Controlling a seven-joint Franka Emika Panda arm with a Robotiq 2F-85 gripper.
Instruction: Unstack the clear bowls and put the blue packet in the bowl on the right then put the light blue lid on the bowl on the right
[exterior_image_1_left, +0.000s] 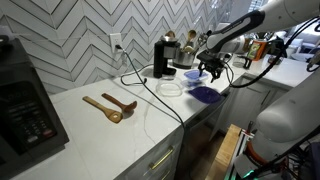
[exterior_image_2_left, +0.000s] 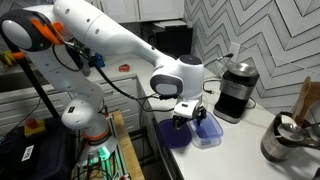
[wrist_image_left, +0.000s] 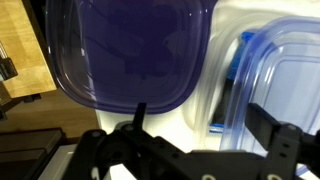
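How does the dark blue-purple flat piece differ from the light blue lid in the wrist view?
Colour: the dark blue-purple piece is deep violet-blue; the light blue lid is pale sky blue. Size: the dark blue-purple piece looks larger, filling much of the view. Place: it lies centre-left; the light blue lid lies at the right edge, partly cut off. Both are see-through plastic with rounded corners.

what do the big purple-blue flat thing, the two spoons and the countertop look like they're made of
purple-blue flat thing: probably plastic, translucent and glossy; the pale surface shows through it and its rim catches highlights.
two spoons: look like wood, matte, tan to brown.
countertop: smooth and white with a faint sheen; could be stone or laminate, cannot tell which.
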